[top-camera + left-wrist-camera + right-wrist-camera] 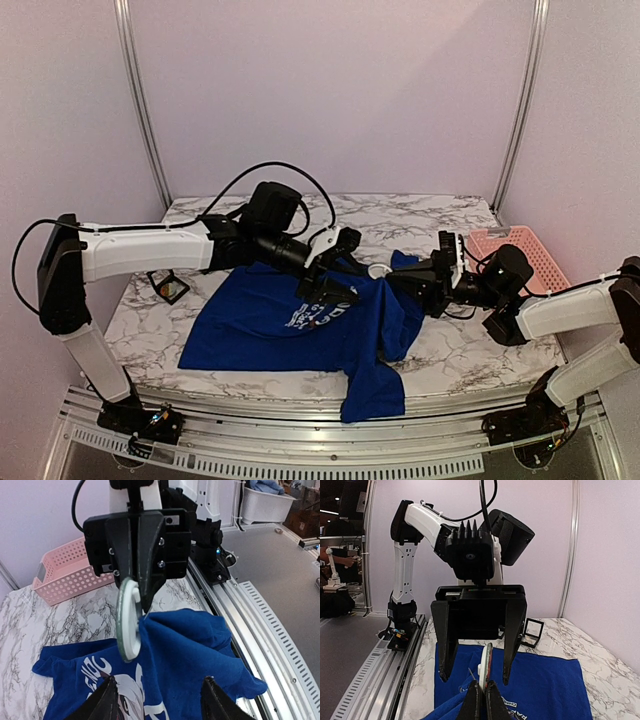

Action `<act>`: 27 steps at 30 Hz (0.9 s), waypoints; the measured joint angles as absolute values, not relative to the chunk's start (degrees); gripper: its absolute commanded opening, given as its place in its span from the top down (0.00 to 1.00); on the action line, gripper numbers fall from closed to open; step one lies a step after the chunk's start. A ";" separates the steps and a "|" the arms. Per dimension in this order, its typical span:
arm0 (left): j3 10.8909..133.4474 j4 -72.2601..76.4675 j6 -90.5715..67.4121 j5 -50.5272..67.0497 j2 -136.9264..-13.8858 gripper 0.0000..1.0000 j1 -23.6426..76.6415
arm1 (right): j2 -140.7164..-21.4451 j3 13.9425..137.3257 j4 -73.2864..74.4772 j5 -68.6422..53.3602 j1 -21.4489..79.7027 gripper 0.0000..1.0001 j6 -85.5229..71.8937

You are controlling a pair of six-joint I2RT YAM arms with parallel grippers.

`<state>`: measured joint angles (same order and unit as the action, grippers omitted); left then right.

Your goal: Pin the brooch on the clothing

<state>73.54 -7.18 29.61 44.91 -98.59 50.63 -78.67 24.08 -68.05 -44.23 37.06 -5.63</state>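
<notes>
Observed right claw (482, 700) clamped on brooch (129, 625) edge and a raised pinch of blue T-shirt (190, 645). Noted left claw (157, 682) apart, straddling brooch without contact.

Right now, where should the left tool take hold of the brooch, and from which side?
Probably its free half: the brooch stands edge-on between the fingers of the open left tool, so close on its two flat faces, coming straight toward the right tool, which clamps the other half with the shirt.
</notes>
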 measured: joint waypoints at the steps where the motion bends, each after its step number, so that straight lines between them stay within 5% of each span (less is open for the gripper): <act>1: 73.54 -7.27 29.74 45.15 -98.59 0.45 50.70 | -78.59 24.08 -67.72 -44.07 37.06 1.00 -5.50; 16: 74.63 0.56 20.86 42.19 -98.61 0.80 51.53 | -78.32 24.60 -65.71 -43.97 37.06 1.00 -4.34; 20: 74.63 0.58 20.12 41.87 -98.63 1.00 52.05 | -78.30 24.82 -65.45 -43.92 37.06 1.00 -4.16; 23: 74.59 0.60 19.53 41.69 -98.63 1.00 52.18 | -78.02 24.84 -64.86 -43.81 37.06 0.99 -4.10; 27: 74.22 1.69 17.17 40.95 -98.63 1.00 52.27 | -77.41 24.84 -63.81 -42.52 37.06 0.69 -3.90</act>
<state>74.22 1.69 17.17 40.95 -98.63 52.27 -77.41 24.84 -63.81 -42.52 37.06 -3.90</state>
